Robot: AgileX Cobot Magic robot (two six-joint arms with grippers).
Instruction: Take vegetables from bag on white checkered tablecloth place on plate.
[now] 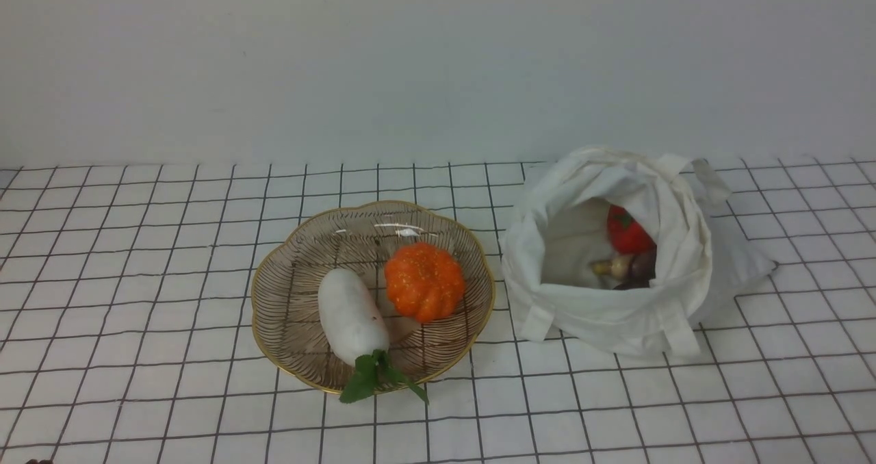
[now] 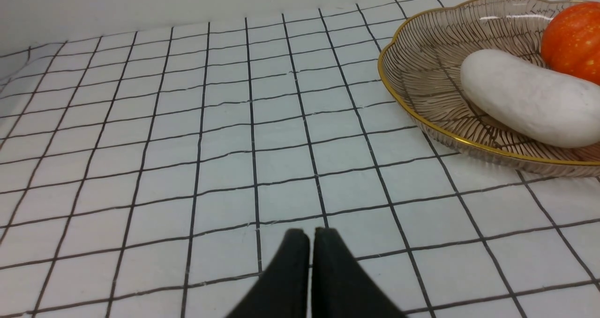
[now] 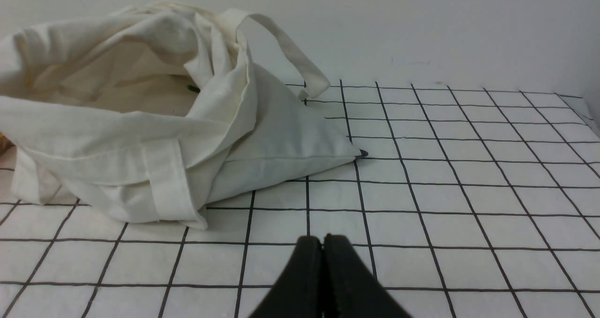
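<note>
The checkered tablecloth (image 1: 137,259) covers the tabletop, and toward its far right side slumps the white bag (image 1: 582,313), mouth open, with a red pepper (image 1: 628,233) and small brownish pieces (image 1: 626,267) still inside. Just left of the bag, near the middle, sits the plate (image 1: 287,300), holding a white radish (image 1: 350,313) with its leaves over the near rim and an orange pumpkin (image 1: 424,280) beside it. The left tool (image 2: 310,236) and right tool (image 3: 322,240) each hang over bare cloth, fingers pressed together and holding nothing.

A plain pale wall (image 1: 438,60), evenly lit and bare, rises straight behind the covered table.
</note>
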